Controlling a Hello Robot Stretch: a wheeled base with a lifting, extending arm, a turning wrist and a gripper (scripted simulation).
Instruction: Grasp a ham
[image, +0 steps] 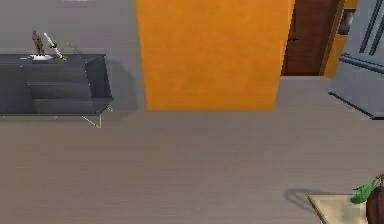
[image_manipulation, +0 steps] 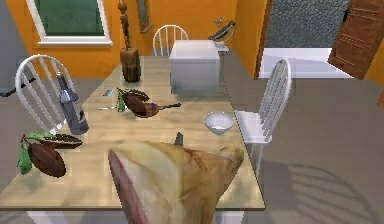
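On the table (image_manipulation: 105, 130): ham (image_manipulation: 175, 180) at the near edge, bowl (image_manipulation: 218, 122) behind it to the right, bottle (image_manipulation: 70, 105) at left, boxy appliance (image_manipulation: 196, 65) at the far end. Around it: left chair (image_manipulation: 40, 75), back chair (image_manipulation: 168, 38), right chair (image_manipulation: 272, 100).

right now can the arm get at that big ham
Probably yes: the ham sits at the near edge of the table on the arm's side, with nothing in front of it; the white bowl stands just beyond it.

Matt pale wood table (image_manipulation: 110, 128), mottled rough-skinned ham (image_manipulation: 175, 180), glossy dark bottle (image_manipulation: 70, 102), smooth white bowl (image_manipulation: 218, 122).
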